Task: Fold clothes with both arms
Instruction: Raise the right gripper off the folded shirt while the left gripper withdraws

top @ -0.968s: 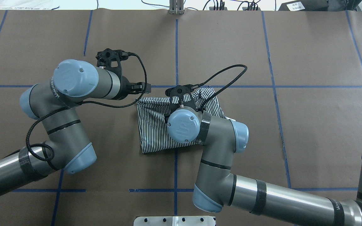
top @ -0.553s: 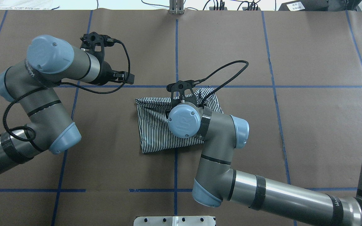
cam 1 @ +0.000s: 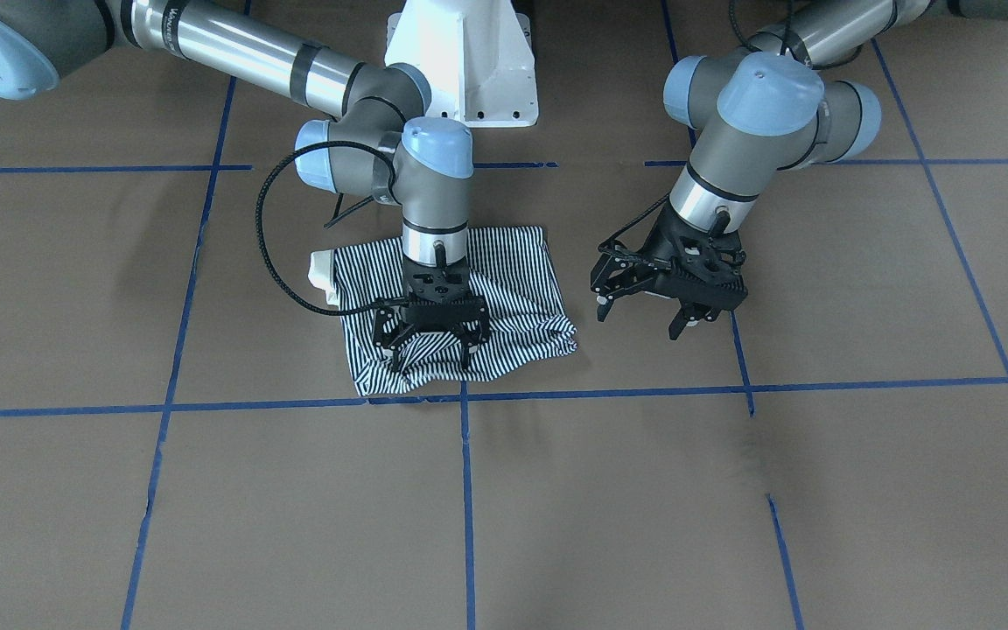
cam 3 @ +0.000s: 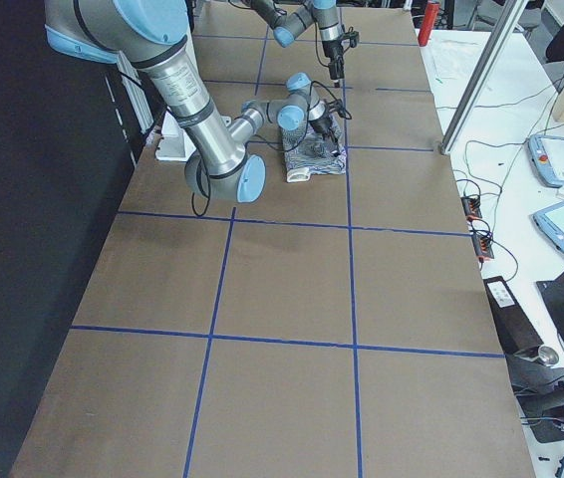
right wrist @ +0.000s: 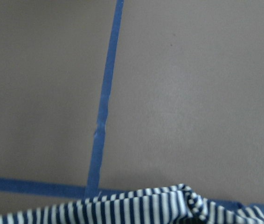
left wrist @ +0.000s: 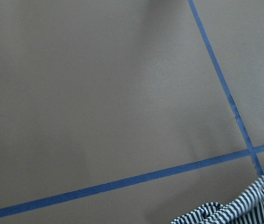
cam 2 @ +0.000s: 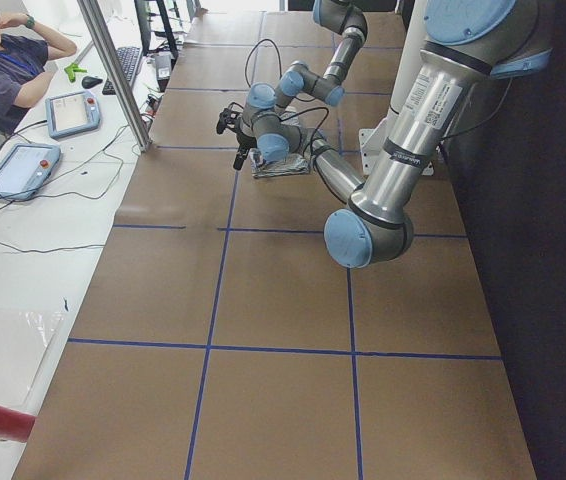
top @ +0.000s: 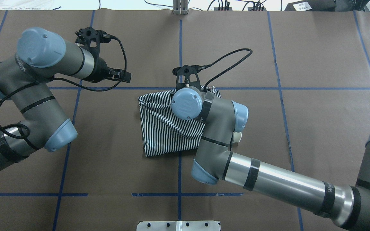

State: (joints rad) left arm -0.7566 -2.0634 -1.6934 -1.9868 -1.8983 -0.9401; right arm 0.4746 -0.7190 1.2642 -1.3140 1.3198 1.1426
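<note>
The striped polo shirt (top: 162, 128) lies folded into a rough rectangle at the table's middle, its cream collar (cam 1: 322, 267) poking out on the robot's right side. My right gripper (cam 1: 430, 348) points down over the shirt's far edge (right wrist: 146, 207), fingers spread wide with bunched cloth under them; it looks open. In the overhead view the right wrist hides it. My left gripper (cam 1: 640, 317) hangs open and holds nothing, above bare table off the shirt's left side. A shirt corner (left wrist: 244, 207) shows at the bottom of the left wrist view.
Brown paper with blue tape lines (cam 1: 465, 490) covers the table. The white pedestal base (cam 1: 460, 70) stands at the robot's side. A metal post (top: 180, 8) is at the far edge. A seated person (cam 2: 3, 70) and tablets (cam 2: 71, 112) are at a side table.
My left arm has swung away from the shirt, leftward and toward the far edge. My right wrist has shifted over the shirt toward its far edge.
</note>
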